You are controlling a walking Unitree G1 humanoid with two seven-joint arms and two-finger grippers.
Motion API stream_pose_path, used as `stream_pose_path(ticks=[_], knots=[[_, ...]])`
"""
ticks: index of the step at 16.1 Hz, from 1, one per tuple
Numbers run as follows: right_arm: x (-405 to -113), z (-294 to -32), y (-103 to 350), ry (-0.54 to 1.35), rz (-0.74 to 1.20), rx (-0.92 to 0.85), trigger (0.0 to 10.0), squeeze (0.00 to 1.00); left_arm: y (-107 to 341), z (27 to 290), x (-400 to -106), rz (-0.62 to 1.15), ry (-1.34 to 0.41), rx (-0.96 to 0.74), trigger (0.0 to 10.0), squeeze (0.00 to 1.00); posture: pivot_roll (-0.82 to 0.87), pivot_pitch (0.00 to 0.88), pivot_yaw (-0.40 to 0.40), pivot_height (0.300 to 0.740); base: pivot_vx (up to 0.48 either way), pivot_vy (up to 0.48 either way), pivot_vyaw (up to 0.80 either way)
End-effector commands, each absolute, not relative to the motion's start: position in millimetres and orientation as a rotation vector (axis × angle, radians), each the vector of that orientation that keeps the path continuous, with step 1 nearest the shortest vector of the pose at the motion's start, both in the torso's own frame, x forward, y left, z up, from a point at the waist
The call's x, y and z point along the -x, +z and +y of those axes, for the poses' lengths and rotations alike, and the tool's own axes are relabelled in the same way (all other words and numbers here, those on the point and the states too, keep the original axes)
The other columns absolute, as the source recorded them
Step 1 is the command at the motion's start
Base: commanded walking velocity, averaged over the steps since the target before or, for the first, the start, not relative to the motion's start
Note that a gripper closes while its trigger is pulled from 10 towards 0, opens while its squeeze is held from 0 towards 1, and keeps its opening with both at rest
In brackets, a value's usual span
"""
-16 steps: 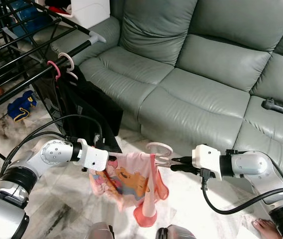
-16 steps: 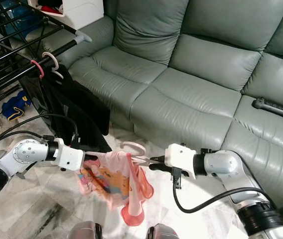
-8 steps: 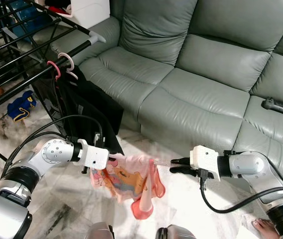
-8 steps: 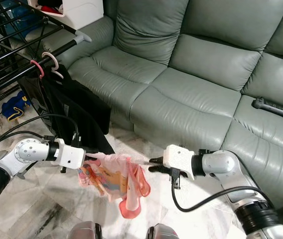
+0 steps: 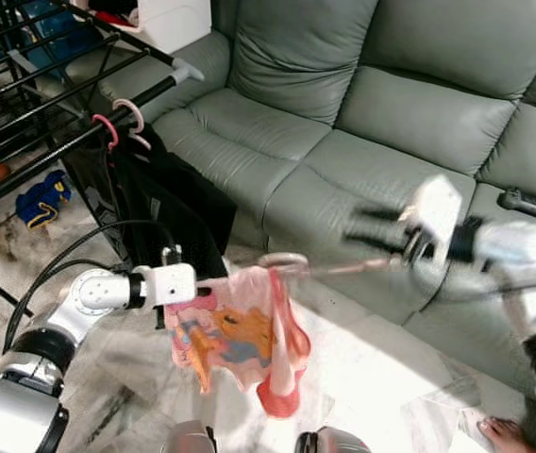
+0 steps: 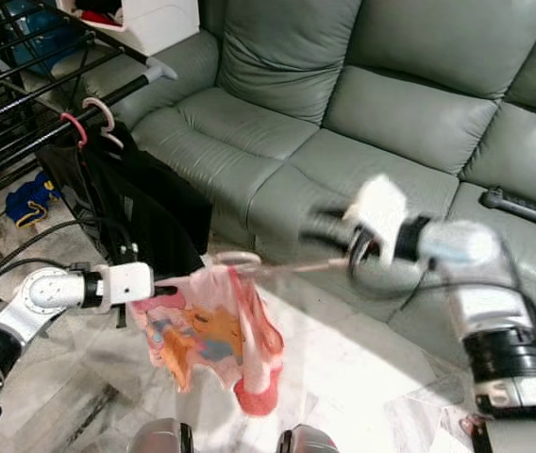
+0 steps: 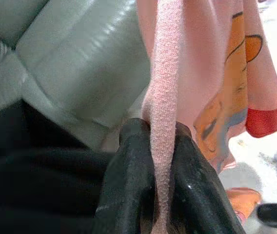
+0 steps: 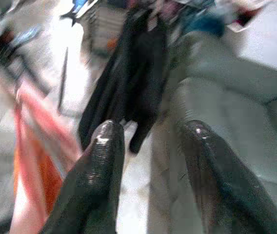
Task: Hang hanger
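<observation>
No legible writing on pink garment (image 5: 240, 330).

Grey sofa (image 5: 362, 123) w/ a black remote (image 5: 534, 205) on its right seat. Marble floor (image 5: 372, 377) has a blue cloth (image 5: 40, 200) under the black drying rack (image 5: 51, 104); a bare foot (image 5: 504, 436) at the right corner.

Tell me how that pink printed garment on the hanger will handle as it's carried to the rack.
The pink garment droops in loose folds, so it is probably floppy and light. The left gripper pinches only a narrow strip of it, so it may swing or slide along the hanger.
</observation>
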State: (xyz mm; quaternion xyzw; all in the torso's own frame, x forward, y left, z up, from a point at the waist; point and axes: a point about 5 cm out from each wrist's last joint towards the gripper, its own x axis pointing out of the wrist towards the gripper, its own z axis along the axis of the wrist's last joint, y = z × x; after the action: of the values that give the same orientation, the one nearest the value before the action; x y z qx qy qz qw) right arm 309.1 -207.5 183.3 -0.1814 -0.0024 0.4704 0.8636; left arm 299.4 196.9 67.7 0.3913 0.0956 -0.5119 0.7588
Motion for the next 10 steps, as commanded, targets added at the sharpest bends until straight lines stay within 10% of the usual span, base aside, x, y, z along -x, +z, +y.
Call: stream_pose_path(ticks=[1, 10], knots=[[-314.6, -208.6, 200.5, 0.893, -0.100, 0.342, 10.0, 1.00, 66.7, 202.4, -300.9, 0.218, -1.042, -0.794, 0.0, 0.00, -0.06, 0.044, 0.014, 0.740, 0.000, 0.000, 0.00], [-308.7, -270.4, 169.8, -0.140, -0.168, 0.383, 10.0, 1.00, 78.8, 188.8, -313.2, 0.198, -0.860, -0.394, 0.0, 0.00, -0.04, 0.070, 0.024, 0.740, 0.000, 0.000, 0.00]])
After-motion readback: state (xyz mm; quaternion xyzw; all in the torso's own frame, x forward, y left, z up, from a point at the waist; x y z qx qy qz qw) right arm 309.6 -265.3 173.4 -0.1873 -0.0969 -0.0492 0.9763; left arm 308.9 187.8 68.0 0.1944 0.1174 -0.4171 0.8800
